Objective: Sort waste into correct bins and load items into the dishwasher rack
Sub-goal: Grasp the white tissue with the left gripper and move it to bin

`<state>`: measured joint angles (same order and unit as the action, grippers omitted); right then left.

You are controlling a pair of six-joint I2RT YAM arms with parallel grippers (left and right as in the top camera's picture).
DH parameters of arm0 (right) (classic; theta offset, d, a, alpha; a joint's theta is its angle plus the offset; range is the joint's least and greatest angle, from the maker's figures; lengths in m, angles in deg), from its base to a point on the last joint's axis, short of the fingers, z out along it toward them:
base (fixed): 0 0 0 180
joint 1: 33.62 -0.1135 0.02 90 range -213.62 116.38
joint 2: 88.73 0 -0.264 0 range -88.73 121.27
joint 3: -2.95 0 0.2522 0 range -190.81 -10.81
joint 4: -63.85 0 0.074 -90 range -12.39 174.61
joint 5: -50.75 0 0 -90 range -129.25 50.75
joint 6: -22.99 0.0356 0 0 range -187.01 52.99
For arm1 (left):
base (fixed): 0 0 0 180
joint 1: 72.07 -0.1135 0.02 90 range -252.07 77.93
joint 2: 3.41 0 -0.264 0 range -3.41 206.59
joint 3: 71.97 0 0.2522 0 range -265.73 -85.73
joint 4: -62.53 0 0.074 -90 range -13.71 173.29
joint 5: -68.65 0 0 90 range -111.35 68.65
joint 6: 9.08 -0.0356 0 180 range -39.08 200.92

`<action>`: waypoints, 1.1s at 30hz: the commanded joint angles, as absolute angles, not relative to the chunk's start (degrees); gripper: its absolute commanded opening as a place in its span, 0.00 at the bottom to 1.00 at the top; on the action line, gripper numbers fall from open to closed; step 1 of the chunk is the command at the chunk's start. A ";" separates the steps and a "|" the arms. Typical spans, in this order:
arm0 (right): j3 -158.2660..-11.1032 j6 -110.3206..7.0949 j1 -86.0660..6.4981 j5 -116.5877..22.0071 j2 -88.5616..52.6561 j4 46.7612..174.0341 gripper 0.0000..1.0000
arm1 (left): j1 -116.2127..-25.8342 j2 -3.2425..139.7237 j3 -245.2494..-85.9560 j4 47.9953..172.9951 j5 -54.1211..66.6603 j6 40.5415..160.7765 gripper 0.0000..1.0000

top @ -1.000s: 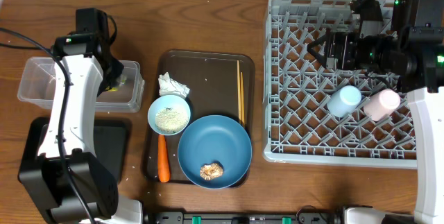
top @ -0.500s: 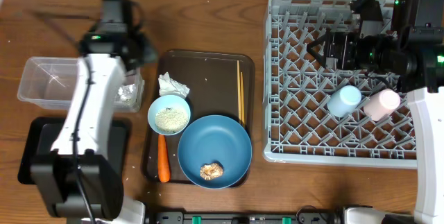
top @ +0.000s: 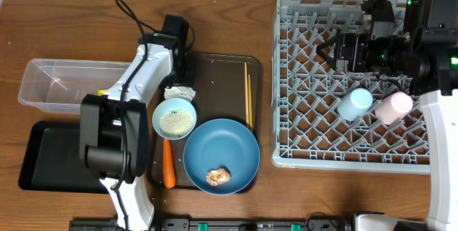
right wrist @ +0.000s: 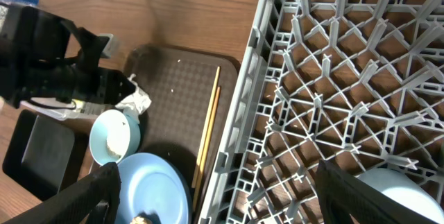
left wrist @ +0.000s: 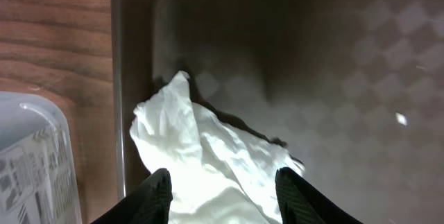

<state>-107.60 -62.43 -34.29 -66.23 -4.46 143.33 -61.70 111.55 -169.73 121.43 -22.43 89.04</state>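
My left gripper is open over the crumpled white wrapper at the left edge of the brown serving tray. In the left wrist view the wrapper lies between the open fingers. The white-blue bowl holds the rice. The blue plate holds the brown lump. The carrot and the chopsticks lie on the tray. My right gripper is open and empty above the grey rack. The rack holds the light blue cup and the pink cup.
The clear tub stands at the left, with the black tray in front of it. The left arm crosses the tub's right end. The right wrist view shows the chopsticks beside the rack's left wall.
My left arm has swung right from the clear tub to the brown tray and now sits over the wrapper. The right arm has not moved.
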 commanded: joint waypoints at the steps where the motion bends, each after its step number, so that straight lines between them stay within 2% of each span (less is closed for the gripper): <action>1: -107.65 -61.91 -34.77 -66.03 -4.39 143.39 0.82 | -61.92 114.11 -170.04 121.30 -25.47 89.81 0.50; 9: -107.65 -61.93 -34.77 -66.01 -4.39 143.59 0.82 | -61.92 118.11 -170.04 121.37 -26.97 89.81 0.50; 10: -107.65 -61.93 -34.77 -66.01 -4.39 143.63 0.83 | -61.92 118.11 -170.04 121.28 -26.95 89.81 0.47; 13: -107.65 -61.93 -34.77 -65.99 -4.39 143.59 0.83 | -61.75 117.82 -170.06 121.46 -25.90 89.79 0.19; 15: -107.65 -61.93 -34.77 -65.99 -4.39 143.59 0.84 | -61.75 116.82 -170.13 121.96 -24.85 89.79 0.06; 27: -107.65 -61.93 -34.77 -65.55 -4.39 143.48 0.84 | -63.21 97.52 -172.75 126.66 -26.17 90.07 0.06; 33: -107.65 -61.91 -34.77 -65.60 -4.39 143.43 0.84 | -71.78 95.33 -172.12 130.88 -35.37 101.33 0.06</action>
<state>-107.60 -62.43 -34.29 -65.62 -4.46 143.52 -67.23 93.52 -172.84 129.96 -29.75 94.57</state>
